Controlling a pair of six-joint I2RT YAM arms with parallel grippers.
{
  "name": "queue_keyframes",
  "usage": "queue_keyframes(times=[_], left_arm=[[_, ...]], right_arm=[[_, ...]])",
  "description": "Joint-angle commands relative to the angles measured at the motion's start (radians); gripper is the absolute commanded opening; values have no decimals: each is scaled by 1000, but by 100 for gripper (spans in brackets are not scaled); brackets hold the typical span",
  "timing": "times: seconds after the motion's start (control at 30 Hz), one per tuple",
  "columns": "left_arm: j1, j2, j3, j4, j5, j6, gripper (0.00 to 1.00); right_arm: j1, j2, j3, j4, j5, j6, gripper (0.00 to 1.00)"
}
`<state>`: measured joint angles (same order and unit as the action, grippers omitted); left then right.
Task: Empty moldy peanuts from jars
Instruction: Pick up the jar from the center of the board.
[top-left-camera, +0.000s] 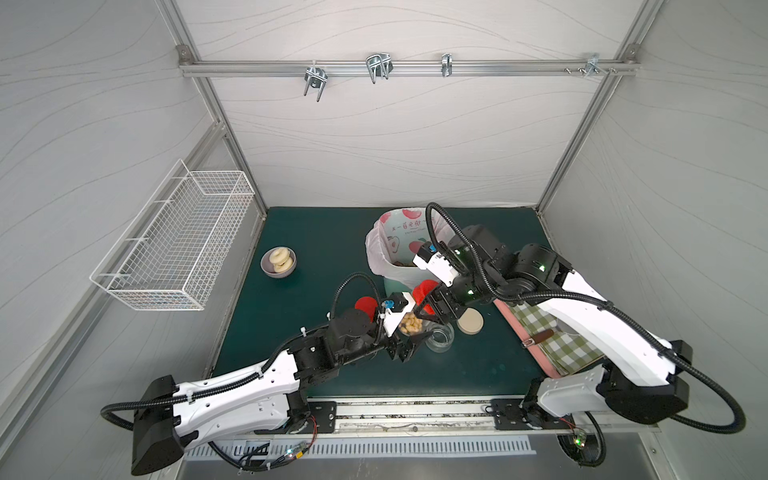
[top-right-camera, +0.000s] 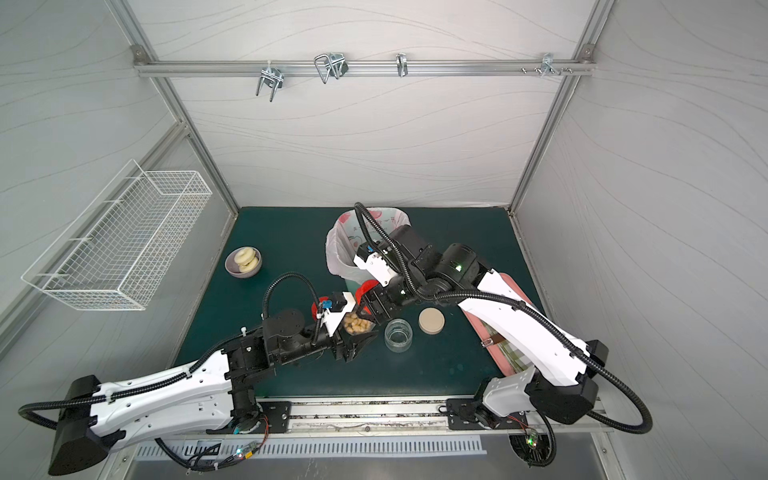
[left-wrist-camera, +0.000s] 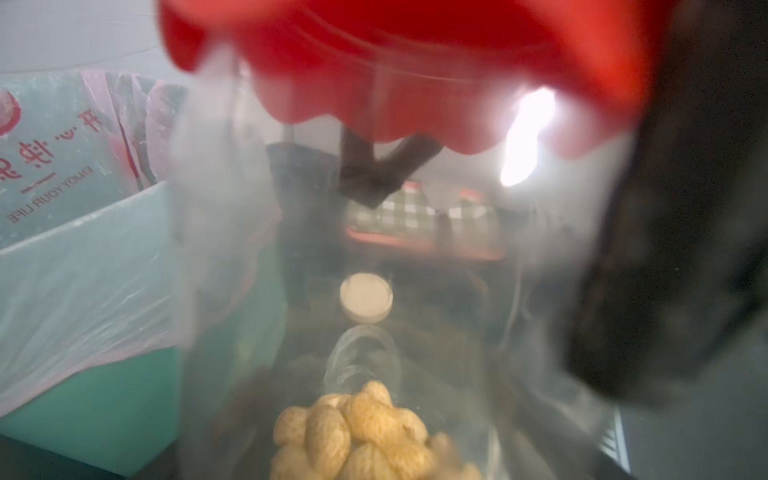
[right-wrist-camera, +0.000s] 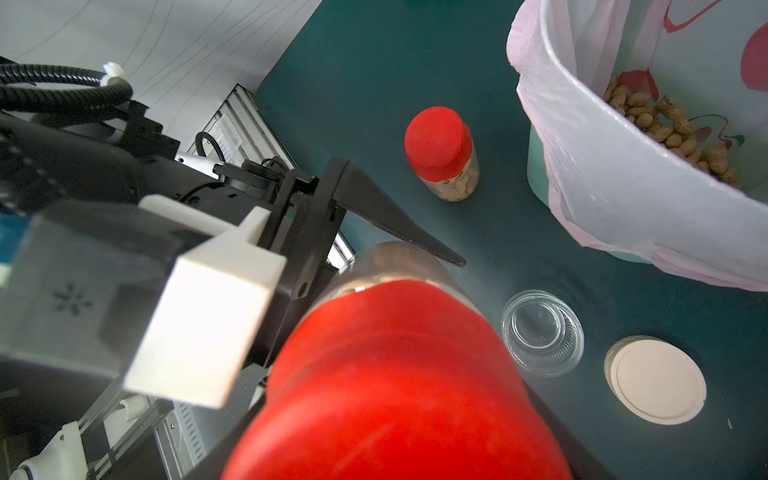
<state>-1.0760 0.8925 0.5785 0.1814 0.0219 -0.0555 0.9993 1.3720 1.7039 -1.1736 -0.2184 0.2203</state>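
In both top views the left gripper (top-left-camera: 409, 340) has its wide-set jaws closed around the body of a tall clear jar (top-left-camera: 409, 326) near the middle of the dark green table mat (top-left-camera: 316, 249). A heap of pale tan peanuts (top-left-camera: 411, 325) sits inside the jar. The right gripper (top-left-camera: 428, 304) is clamped onto that jar's red screw lid (top-left-camera: 424, 289). A second red-lidded clear jar (top-left-camera: 365, 306) stands just behind the left wrist. A squat clear empty jar (top-left-camera: 440, 338) stands just beside the held one, with a round beige lid (top-left-camera: 469, 322) lying near it. The mint-green bin (top-left-camera: 392, 286), lined with a pink fruit-print bag (top-left-camera: 376, 253), stands behind them. The left wrist view is blurred and looks through the jar wall, with peanuts (left-wrist-camera: 365, 432) piled at one end and the red lid (left-wrist-camera: 395, 62) at the other. In the right wrist view the red lid (right-wrist-camera: 395, 374) fills the space between the right jaws. One of the left gripper's black fingers (right-wrist-camera: 386, 216) lies against the glass, more peanuts (right-wrist-camera: 673, 129) lie in the bin, and the second jar (right-wrist-camera: 442, 158) stands upright, nuts inside.
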Motion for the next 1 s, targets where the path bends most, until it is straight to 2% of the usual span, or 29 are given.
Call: queue_keyframes(times=[0.0,0.13,0.27,0.6,0.67,0.73,0.9,0.97], left_arm=[[1,-20,34,46,7,8,83],[1,-36,27,47,5,6,88],[1,-31,30,47,7,6,87],[1,-18,37,41,-7,3,65],[1,-18,37,42,-19,-1,61],[1,-18,35,42,-27,-4,56],[1,-23,28,62,-31,-18,51],[1,-23,23,74,-34,-22,51]], right_arm=[[-3,-14,10,-29,6,-6,63],[-4,-11,-5,-24,15,-7,63],[-4,-8,-9,-18,13,-6,63],[2,-10,-25,0,12,-1,64],[3,-16,-34,8,25,8,70],[3,-27,-47,26,25,14,80],[7,-59,-74,59,24,30,98],[7,-70,-86,72,28,34,99]])
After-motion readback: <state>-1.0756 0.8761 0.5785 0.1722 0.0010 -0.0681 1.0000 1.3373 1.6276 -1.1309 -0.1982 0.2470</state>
